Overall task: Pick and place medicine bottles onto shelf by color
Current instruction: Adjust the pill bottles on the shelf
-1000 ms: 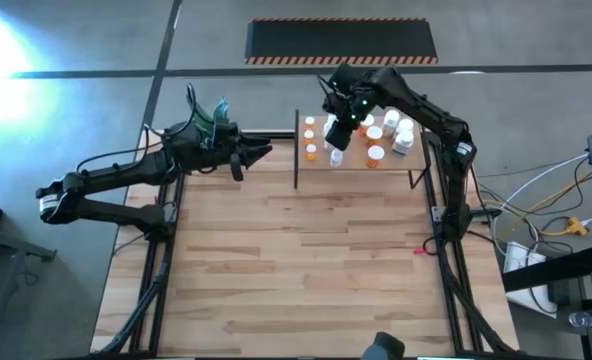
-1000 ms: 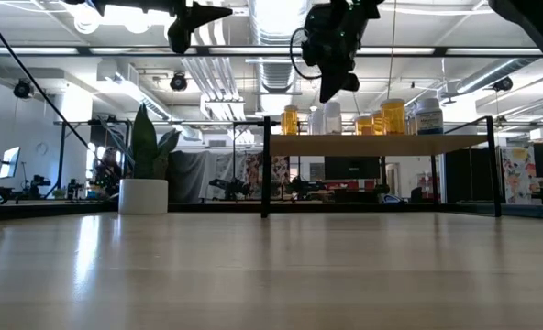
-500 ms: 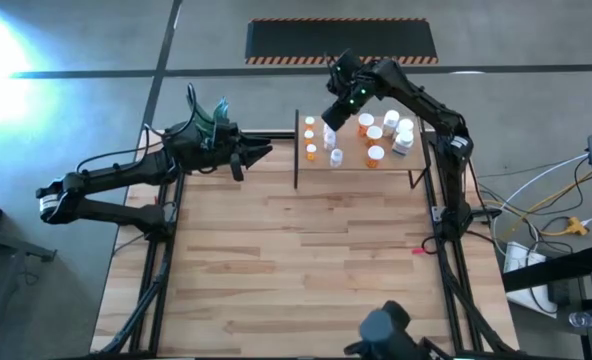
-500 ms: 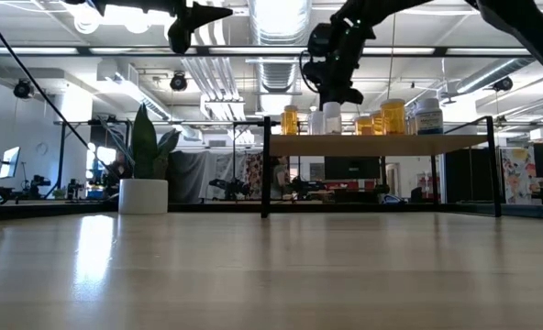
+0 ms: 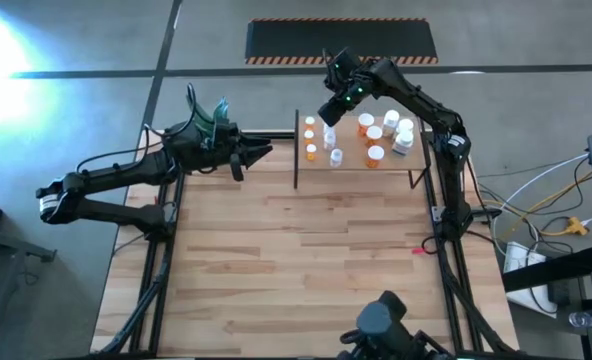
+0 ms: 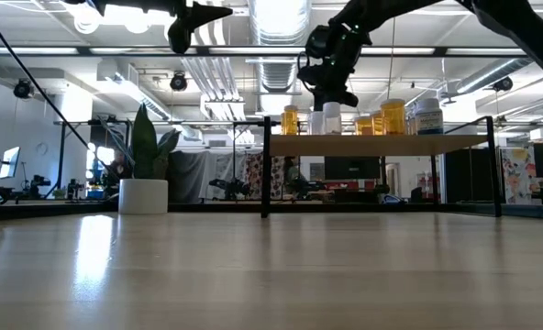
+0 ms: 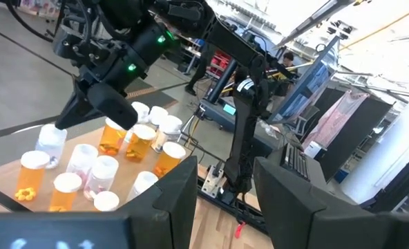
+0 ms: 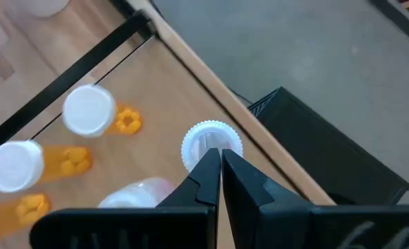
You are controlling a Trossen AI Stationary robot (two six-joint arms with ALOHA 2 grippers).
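The shelf (image 5: 356,166) stands at the table's far edge and carries several medicine bottles: orange ones (image 5: 375,154), white ones (image 5: 391,119) and clear ones. My right gripper (image 8: 218,158) is shut and slants down over the shelf's far left part (image 5: 328,112). Its tips are at the white cap (image 8: 211,140) of a clear bottle (image 7: 52,137) that stands upright by the shelf's far rim. My left gripper (image 5: 261,152) hangs high and level to the left of the shelf. It is open, with nothing between its fingers (image 7: 225,200). My right gripper comes at the clear bottle's white cap (image 8: 203,135) from above, slanting down, fingers shut. Its tips cover the cap's near edge in the right wrist view. Whether they touch the cap I cannot tell.
A white pot with a green plant (image 6: 144,195) stands at the table's far left, behind my left arm. The shelf's black posts (image 5: 296,150) rise at its corners. A dark round thing (image 5: 384,325) shows at the table's near edge. The wooden tabletop (image 5: 296,260) spreads in front of the shelf.
My right gripper has moved from over the shelf's left middle toward its far edge, tipped less steeply downward, and stayed shut. The bottles have kept their places. The dark round thing has come further into the high view at the near edge.
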